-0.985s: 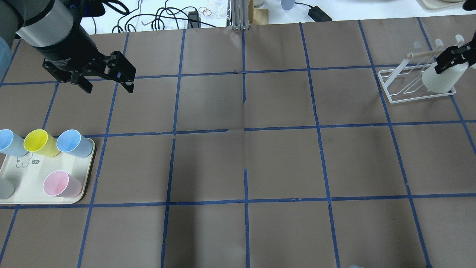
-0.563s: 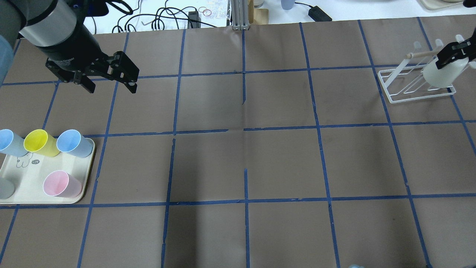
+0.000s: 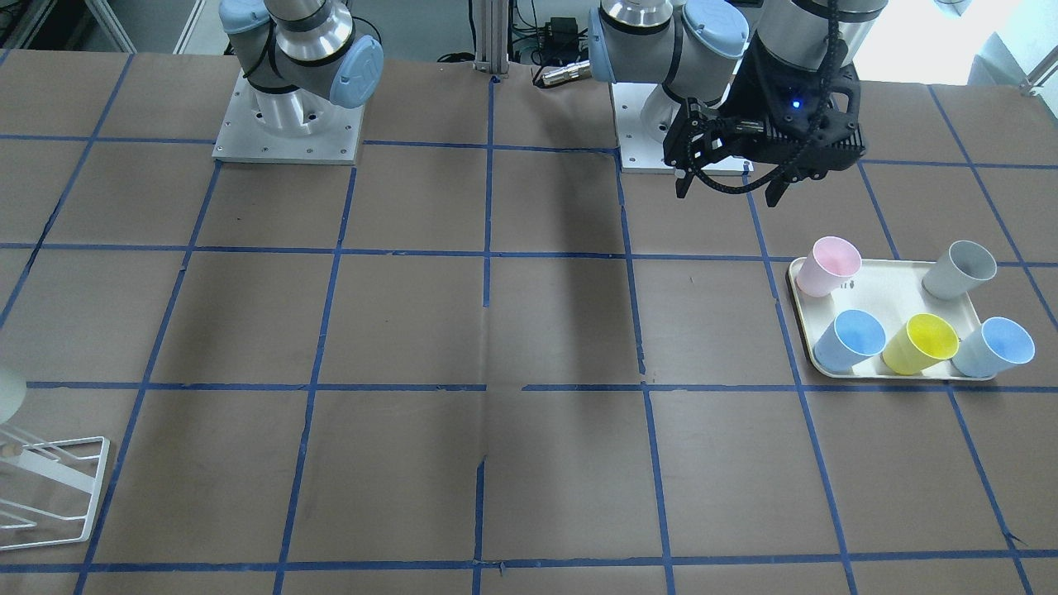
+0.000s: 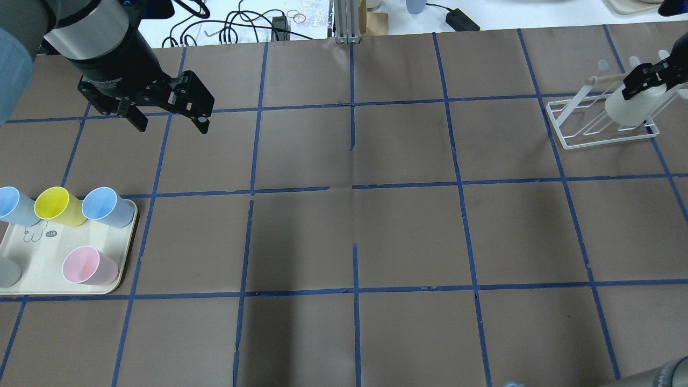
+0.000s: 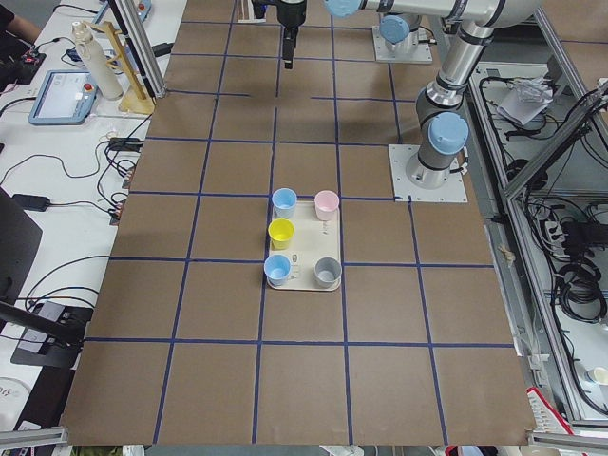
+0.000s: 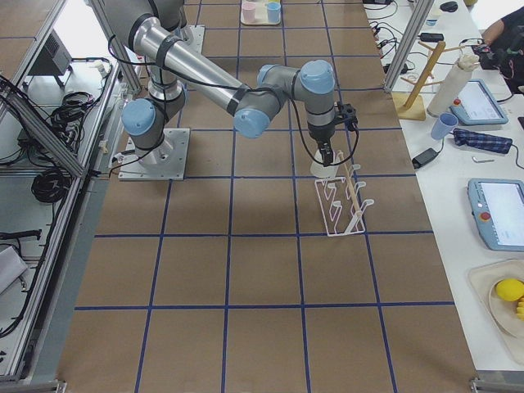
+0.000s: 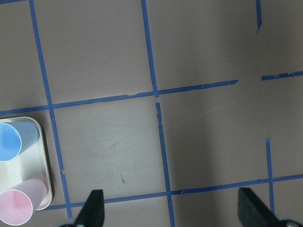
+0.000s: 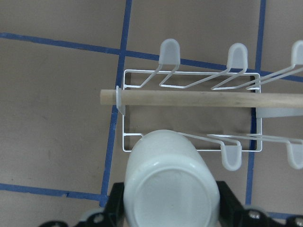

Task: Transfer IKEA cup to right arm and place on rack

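My right gripper is shut on the IKEA cup, a pale cream tumbler held mouth down over the right part of the white wire rack. In the right wrist view the cup's base faces the camera, by the rack's near row of rods, below the wooden rod. I cannot tell whether the cup touches a rod. The exterior right view shows the cup above the rack. My left gripper is open and empty, hovering above the table, also seen in the front view.
A cream tray at the table's left holds a yellow cup, two blue cups, a pink cup and a grey cup. Cables and a metal post lie along the far edge.
My right gripper has carried the cup a little left and up in the overhead view, further over the rack. My left gripper, still open, has drifted to the right.
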`<state>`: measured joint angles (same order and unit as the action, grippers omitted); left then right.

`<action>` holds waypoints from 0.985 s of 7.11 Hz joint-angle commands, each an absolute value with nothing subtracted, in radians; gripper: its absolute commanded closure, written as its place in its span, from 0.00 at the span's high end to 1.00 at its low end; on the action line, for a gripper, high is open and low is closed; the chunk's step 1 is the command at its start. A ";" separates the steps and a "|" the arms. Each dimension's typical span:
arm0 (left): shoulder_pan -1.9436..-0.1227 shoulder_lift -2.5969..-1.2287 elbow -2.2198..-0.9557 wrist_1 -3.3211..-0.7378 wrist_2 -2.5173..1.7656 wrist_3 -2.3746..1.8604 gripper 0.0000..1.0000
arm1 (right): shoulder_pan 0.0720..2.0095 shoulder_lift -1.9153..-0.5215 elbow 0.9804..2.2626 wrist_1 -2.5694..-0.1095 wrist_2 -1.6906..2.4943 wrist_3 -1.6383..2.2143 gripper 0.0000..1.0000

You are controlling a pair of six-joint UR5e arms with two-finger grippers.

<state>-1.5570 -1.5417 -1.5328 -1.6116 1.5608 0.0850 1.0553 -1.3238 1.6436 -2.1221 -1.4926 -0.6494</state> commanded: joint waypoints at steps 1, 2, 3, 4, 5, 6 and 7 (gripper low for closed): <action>-1.533 -1.540 -1.539 -1.620 1.555 0.060 1.00 | 1.055 -1.286 1.644 -2.150 -1.491 -0.647 0.14; -1.528 -1.542 -1.528 -1.618 1.568 0.036 1.00 | 1.055 -1.269 1.644 -2.151 -1.490 -0.646 0.14; -1.531 -1.537 -1.548 -1.611 1.571 0.038 1.00 | 1.055 -1.255 1.646 -2.149 -1.491 -0.643 0.14; -1.531 -1.543 -1.543 -1.612 1.571 0.038 1.00 | 1.055 -1.241 1.646 -2.149 -1.491 -0.641 0.14; -1.531 -1.546 -1.543 -1.617 1.571 0.038 1.00 | 1.055 -1.230 1.646 -2.149 -1.491 -0.640 0.14; -1.531 -1.545 -1.546 -1.618 1.560 0.038 1.00 | 1.055 -1.227 1.646 -2.151 -1.491 -0.641 0.15; -1.531 -1.543 -1.549 -1.618 1.562 0.038 1.00 | 1.055 -1.221 1.646 -2.151 -1.491 -0.640 0.19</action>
